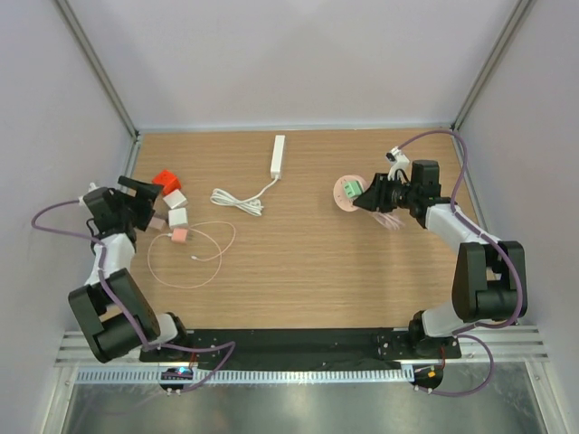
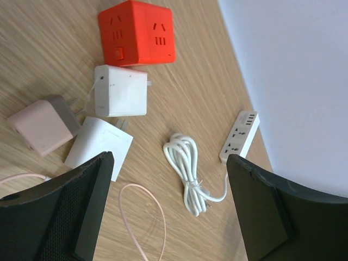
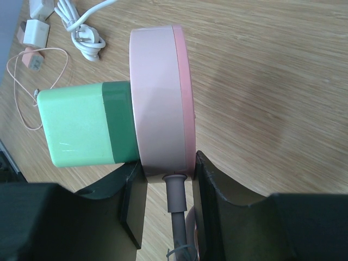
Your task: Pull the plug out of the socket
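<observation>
A round pink socket (image 3: 160, 98) stands on its edge above the table, with a green plug (image 3: 81, 125) pushed into its flat face. My right gripper (image 3: 167, 168) is shut on the socket's rim, right where its grey-pink cord (image 3: 175, 204) comes out. From above, the socket (image 1: 342, 201) and the plug (image 1: 351, 188) sit at the right of the table, at the tip of the right gripper (image 1: 373, 193). At the far left, my left gripper (image 1: 154, 201) stands open with nothing between its fingers (image 2: 89, 185). It is well apart from the plug.
By the left gripper lie a red cube socket (image 2: 138, 32), two white chargers (image 2: 120, 91), a pink charger (image 2: 41, 125) and a thin pink cable (image 2: 144, 217). A white power strip (image 1: 278, 155) with coiled cord (image 1: 237, 201) lies at the back middle.
</observation>
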Controlling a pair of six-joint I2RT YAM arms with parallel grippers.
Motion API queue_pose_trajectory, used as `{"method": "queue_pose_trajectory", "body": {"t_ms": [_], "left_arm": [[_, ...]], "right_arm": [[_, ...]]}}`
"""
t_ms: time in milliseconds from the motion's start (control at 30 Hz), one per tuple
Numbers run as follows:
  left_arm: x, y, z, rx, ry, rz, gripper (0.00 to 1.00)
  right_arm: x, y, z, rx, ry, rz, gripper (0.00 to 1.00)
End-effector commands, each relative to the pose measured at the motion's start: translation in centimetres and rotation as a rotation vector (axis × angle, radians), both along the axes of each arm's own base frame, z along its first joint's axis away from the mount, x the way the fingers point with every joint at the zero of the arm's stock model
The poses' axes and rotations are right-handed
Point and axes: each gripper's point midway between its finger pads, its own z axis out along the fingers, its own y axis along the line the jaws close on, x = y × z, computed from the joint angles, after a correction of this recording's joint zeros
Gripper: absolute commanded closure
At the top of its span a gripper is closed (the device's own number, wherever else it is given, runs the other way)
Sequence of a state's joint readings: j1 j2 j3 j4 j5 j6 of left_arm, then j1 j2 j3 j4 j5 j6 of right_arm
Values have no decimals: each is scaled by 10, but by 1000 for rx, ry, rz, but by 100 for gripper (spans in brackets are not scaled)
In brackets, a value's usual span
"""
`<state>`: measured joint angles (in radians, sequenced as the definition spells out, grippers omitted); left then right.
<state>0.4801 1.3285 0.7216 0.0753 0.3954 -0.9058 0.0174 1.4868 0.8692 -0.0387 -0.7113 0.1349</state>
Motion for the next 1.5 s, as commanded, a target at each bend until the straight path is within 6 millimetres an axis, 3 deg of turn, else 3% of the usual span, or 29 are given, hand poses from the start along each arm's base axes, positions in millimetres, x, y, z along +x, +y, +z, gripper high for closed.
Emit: {"method": "queue_pose_trajectory", "body": {"t_ms": [0, 133, 367, 500, 567, 600, 667, 833, 900, 933, 967, 1000, 1100, 1133, 1200, 1233, 1300, 1333, 1400, 1433, 1467], "left_arm": [[-4, -2, 16, 37, -21, -30, 11], [-10, -19, 21, -6, -59, -91, 11], [-14, -84, 40, -111, -177, -309, 11], [-17, -146, 55, -141, -222, -462, 11], [-17, -165, 64, -151, -250, -490, 11], [-20, -188, 69, -158, -265, -545, 11], [-19, -205, 78, -161, -285, -560, 10], [-28, -276, 94, -172, -306, -701, 10], [-28, -294, 106, -169, -329, -734, 10], [-35, -312, 110, -174, -334, -776, 11], [-32, -319, 105, -172, -320, -778, 10], [-32, -330, 116, -175, -343, -798, 10], [-36, -364, 112, -176, -327, -852, 10], [-34, -373, 122, -179, -346, -866, 10], [-36, -398, 112, -175, -319, -901, 10], [-35, -409, 121, -178, -337, -914, 11], [-35, -432, 108, -171, -303, -927, 10], [-31, -440, 112, -172, -304, -923, 10], [-34, -460, 95, -156, -249, -937, 10], [-29, -467, 104, -148, -266, -921, 10], [-30, -472, 98, -138, -238, -920, 10]], "right_arm": [[13, 6, 30, 34, -116, 38, 99], [13, 7, 30, 40, -115, 43, 99], [11, 10, 28, 53, -108, 60, 99], [11, 11, 27, 55, -105, 69, 99], [11, 11, 28, 56, -106, 69, 99], [11, 12, 27, 57, -106, 74, 99], [10, 11, 27, 59, -103, 75, 99], [10, 13, 26, 66, -97, 85, 99], [9, 13, 25, 69, -93, 88, 99], [10, 13, 26, 69, -95, 88, 99], [9, 14, 26, 69, -95, 91, 99], [9, 14, 26, 69, -95, 91, 99], [9, 14, 26, 70, -93, 93, 99], [9, 14, 26, 71, -93, 94, 99], [8, 15, 26, 72, -93, 97, 99], [8, 16, 27, 72, -96, 98, 99], [8, 16, 28, 73, -97, 99, 99], [8, 16, 29, 73, -98, 99, 99], [7, 17, 29, 70, -102, 101, 99], [7, 17, 29, 71, -99, 100, 99], [8, 17, 30, 70, -103, 101, 99]]}}
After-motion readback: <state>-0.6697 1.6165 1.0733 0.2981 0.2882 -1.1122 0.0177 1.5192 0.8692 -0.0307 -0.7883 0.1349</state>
